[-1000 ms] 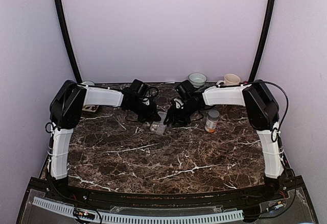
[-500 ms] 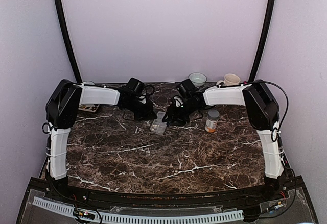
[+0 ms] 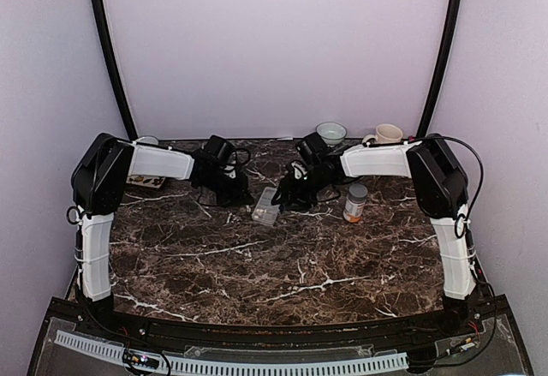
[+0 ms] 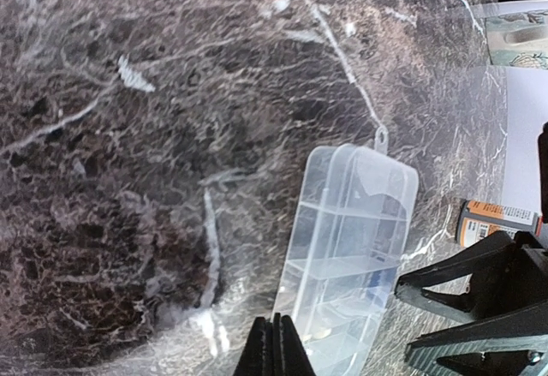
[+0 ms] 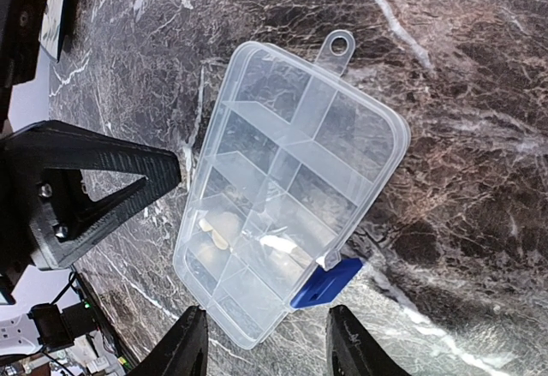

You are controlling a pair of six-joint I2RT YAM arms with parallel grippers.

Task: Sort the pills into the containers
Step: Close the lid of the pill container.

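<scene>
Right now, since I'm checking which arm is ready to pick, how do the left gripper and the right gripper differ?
The left gripper has its jaws pressed shut; the right gripper has its jaws apart. The left gripper sits beside the long side of the organizer box; the right gripper is over the end with the blue latch. Both are black, two-fingered and close to the box.

One clear organizer box [image 3: 266, 207]; one grey-capped bottle [image 3: 355, 203] at its 3 o'clock; one cream mug [image 3: 387, 134] and one pale bowl [image 3: 330, 132] toward 1 to 2 o'clock. Two pincers: left pincer [image 4: 274, 350], right pincer [image 5: 267, 346]. Pills [image 5: 218, 229]: a few, too small to count.
</scene>
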